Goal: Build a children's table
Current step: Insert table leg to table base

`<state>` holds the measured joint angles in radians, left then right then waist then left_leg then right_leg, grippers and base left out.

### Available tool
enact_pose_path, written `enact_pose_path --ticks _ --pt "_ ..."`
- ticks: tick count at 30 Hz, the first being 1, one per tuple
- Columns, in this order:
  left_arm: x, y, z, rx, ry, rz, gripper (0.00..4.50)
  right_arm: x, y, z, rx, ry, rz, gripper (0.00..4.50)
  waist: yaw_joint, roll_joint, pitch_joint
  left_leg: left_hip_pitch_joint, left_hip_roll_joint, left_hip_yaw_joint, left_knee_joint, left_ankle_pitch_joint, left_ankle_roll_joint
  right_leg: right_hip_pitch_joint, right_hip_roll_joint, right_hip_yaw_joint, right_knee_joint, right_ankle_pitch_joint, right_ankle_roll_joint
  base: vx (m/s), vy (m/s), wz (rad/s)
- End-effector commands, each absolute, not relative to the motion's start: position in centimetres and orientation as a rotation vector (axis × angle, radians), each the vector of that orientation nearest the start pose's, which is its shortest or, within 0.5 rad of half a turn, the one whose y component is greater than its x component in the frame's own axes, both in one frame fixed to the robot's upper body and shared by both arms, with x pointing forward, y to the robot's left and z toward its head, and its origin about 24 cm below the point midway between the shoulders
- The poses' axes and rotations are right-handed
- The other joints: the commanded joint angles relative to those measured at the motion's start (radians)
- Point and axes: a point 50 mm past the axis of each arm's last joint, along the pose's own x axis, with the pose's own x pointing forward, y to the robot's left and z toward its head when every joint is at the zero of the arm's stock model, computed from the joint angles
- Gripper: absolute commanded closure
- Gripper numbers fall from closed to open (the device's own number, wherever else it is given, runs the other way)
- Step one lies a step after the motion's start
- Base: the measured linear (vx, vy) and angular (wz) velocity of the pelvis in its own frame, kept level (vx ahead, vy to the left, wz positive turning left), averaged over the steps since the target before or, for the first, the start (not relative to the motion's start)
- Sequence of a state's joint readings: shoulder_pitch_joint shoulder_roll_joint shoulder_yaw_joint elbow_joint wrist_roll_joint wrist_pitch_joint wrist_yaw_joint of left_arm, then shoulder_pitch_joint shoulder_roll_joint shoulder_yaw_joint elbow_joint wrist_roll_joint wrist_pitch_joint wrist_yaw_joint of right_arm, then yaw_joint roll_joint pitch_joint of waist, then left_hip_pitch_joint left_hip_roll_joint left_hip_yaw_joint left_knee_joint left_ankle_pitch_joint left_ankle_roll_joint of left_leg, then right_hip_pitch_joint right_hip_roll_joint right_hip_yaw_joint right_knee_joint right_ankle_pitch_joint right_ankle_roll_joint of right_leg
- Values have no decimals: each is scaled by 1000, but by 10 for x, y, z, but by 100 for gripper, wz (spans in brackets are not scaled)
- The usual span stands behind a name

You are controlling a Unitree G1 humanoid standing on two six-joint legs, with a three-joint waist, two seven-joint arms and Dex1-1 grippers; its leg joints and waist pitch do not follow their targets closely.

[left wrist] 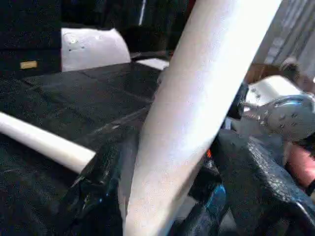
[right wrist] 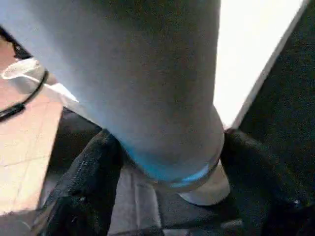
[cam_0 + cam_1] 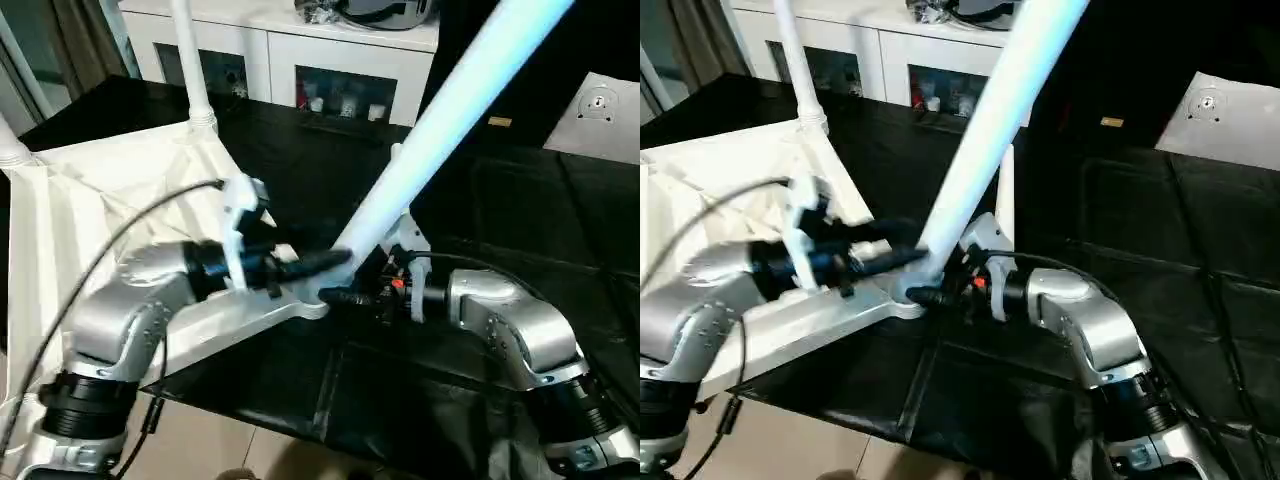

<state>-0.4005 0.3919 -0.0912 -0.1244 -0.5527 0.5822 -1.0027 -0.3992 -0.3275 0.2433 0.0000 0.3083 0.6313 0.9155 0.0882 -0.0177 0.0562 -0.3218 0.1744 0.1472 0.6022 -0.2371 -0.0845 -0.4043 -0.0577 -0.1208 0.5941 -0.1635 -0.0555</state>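
Black matting (image 3: 500, 200), creased and faintly shiny, covers the work surface, and on it lies the white plastic table top (image 3: 90, 200) upside down, its underside ribbed, toward the robot's left. Behind stands a white cabinet (image 3: 290, 50) with glass-fronted compartments. A long, round, tapered white leg (image 3: 440, 120) slants from the top's near corner socket (image 3: 305, 300) up toward the robot's right; another leg (image 3: 190, 60) stands upright in the far corner socket, and a third (image 3: 1006, 190) lies on the matting behind the grippers. A pale flat panel (image 3: 600, 115) rests on the matting at the far right. Both silver forearms meet at the slanted leg's base. The left gripper (image 3: 325, 262) reaches in from the left, its black fingers either side of the leg; the left wrist view shows those rough-textured fingers (image 1: 98, 182) spread, with dark gaps between them and the smooth leg, so they look loose around it rather than clamped, and it also shows the lying leg and the other arm's silver wrist beyond. The right gripper (image 3: 345, 297) comes in from the right; the right wrist view shows its fingers (image 2: 83, 187) partly closed, flanking the leg's rounded collar just above the socket, though I cannot tell whether they press it.
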Motion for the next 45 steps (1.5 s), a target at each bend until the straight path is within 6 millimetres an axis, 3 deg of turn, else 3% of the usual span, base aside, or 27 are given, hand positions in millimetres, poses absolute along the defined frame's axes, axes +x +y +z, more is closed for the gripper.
enact_pose_path --ticks 1,6,15,27,30,32,35,37,40,41,45 --pt "277 114 137 -104 102 -1340 149 277 -93 91 -29 358 1238 168 3 4 -65 -20 42 -5 -65 -30 53 71 -86 67 -82 -363 -50 0 0 0" --pt "284 109 138 -71 47 -1292 149 276 -92 93 -30 361 1259 168 4 3 -67 -21 43 -7 -64 -17 54 73 -86 66 -81 -353 -35 0 0 0" --pt "284 113 141 -109 8 -1282 224 277 -92 94 -30 358 1257 173 4 1 -67 -23 42 -6 -63 -18 56 73 -86 65 -83 -357 -35 0 0 0" --pt "285 120 141 -201 6 -1212 242 286 -93 93 -83 315 1173 174 4 2 -68 -23 42 -6 -63 -14 46 73 -87 65 -78 -338 -48 0 0 0" --pt "291 126 145 -255 -32 -1080 244 292 -94 97 -40 272 1113 174 5 8 -68 -23 43 -6 -62 -17 46 73 -87 64 -79 -339 -51 0 0 0" --pt "294 129 150 -271 -58 -1009 244 294 -94 102 15 245 1091 106 4 6 -69 -23 43 -7 -62 -23 47 73 -86 63 -81 -330 -60 0 0 0" --pt "299 136 157 -240 -65 -923 247 295 -95 110 89 220 1096 100 3 5 -69 -23 44 -9 -63 -21 48 74 -84 63 -77 -314 -61 0 0 0" --pt "302 140 160 -220 -60 -880 250 297 -97 115 90 188 1093 70 5 7 -69 -21 42 -8 -62 -14 52 73 -82 63 -77 -316 -52 0 0 0" --pt "308 147 165 -217 -40 -791 252 300 -101 126 148 138 1069 59 7 6 -72 -21 43 -9 -61 3 59 74 -84 64 -72 -284 -62 0 0 0" --pt "310 151 169 -229 -28 -744 252 303 -105 133 206 113 1057 34 7 5 -72 -22 43 -9 -61 9 62 74 -84 64 -70 -274 -68 0 0 0" --pt "310 150 175 -248 -18 -729 252 308 -109 143 279 104 1030 9 7 2 -71 -21 43 -9 -60 13 61 74 -85 65 -68 -275 -79 0 0 0"
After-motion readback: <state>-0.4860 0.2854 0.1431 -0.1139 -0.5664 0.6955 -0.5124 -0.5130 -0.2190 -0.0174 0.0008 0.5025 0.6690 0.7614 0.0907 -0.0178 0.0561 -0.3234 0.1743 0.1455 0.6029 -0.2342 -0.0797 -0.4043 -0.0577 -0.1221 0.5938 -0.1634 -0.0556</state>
